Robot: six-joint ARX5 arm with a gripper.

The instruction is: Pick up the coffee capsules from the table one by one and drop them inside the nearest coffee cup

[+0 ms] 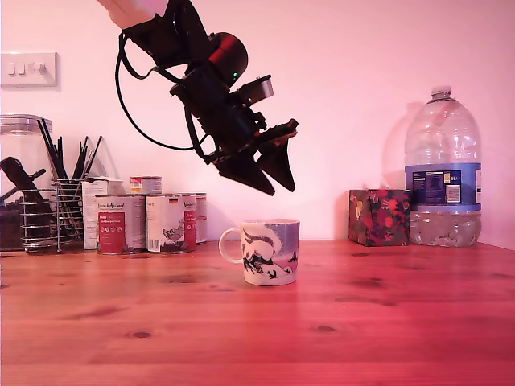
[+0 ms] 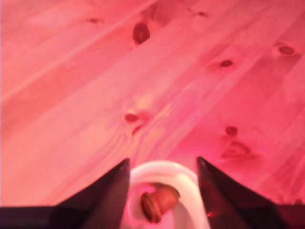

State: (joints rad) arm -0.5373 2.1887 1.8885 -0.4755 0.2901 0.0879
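Exterior view: low, level with the reddish-brown wooden tabletop [image 1: 241, 330], facing the wall. Wrist view: close, looking down. Shared: white illustrated ceramic mug [image 1: 269, 252] [image 2: 164, 171].

- Both views carry a strong pink-red cast, heaviest over the tabletop [image 1: 386, 322] in the wrist view.
- The exterior view is evenly and moderately lit, fairly sharp, with mild grain.
- The water bottle [image 1: 443, 169] throws a soft shadow on the wall [image 1: 362, 72] toward the exterior view's left, so light comes from that view's right.
- The wrist view is soft: the wood grain is blurred, and the cup's rim [image 2: 162, 169] glares pale.
- The dark jaws show no surface detail.
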